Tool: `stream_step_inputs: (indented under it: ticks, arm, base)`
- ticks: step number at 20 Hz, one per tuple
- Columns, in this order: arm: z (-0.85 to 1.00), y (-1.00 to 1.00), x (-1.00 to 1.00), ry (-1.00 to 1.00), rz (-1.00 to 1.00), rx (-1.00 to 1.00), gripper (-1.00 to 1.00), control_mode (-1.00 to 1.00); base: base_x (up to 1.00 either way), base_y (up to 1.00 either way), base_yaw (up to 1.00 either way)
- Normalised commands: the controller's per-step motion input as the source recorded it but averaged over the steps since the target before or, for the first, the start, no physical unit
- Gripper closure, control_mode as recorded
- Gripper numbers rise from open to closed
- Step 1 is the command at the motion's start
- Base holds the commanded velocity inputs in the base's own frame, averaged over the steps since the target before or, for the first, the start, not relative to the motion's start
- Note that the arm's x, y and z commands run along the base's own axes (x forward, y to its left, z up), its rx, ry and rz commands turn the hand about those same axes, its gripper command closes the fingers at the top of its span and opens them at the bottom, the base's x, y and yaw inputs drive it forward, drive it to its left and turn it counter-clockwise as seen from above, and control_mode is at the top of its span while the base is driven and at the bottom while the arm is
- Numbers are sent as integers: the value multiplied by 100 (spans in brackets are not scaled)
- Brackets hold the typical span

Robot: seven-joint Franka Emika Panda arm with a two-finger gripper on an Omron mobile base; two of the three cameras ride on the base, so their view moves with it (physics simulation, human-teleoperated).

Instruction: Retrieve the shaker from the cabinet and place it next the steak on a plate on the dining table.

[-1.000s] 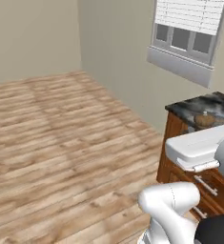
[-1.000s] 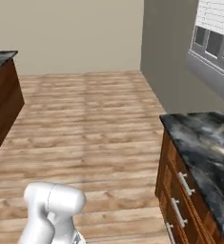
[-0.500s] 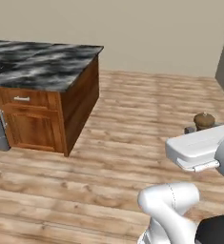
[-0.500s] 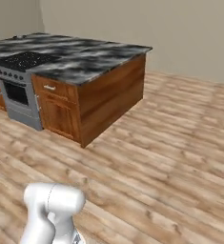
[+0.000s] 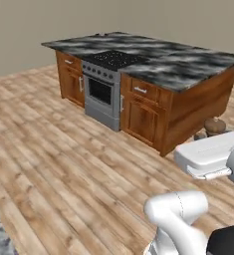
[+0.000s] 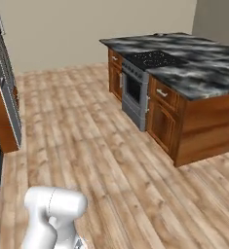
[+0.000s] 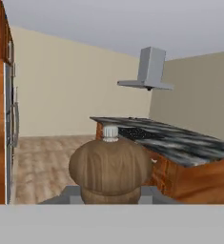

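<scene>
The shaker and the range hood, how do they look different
The shaker is brown wood grain, while the range hood is plain grey metal. The shaker is rounded and bulbous; the range hood is boxy with a flat canopy. The shaker sits close in the gripper; the range hood hangs far above the island.

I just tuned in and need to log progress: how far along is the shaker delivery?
Done: the shaker is out of the cabinet, gripped in the shut pincer; its knob also shows beside the arm in the left base view. In hand: carrying it across the wood floor, near the island with the stove. Left: reaching the plate with the steak and setting the shaker beside it.
</scene>
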Motion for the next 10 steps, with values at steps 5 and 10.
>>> stream_step_inputs:
  ticks: [5,10]
  arm:
    - [0,0,0,0,0,0,100,100]
    - [0,0,0,0,0,0,100,100]
  base:
    - [87,-34,55]
    - [100,-57,30]
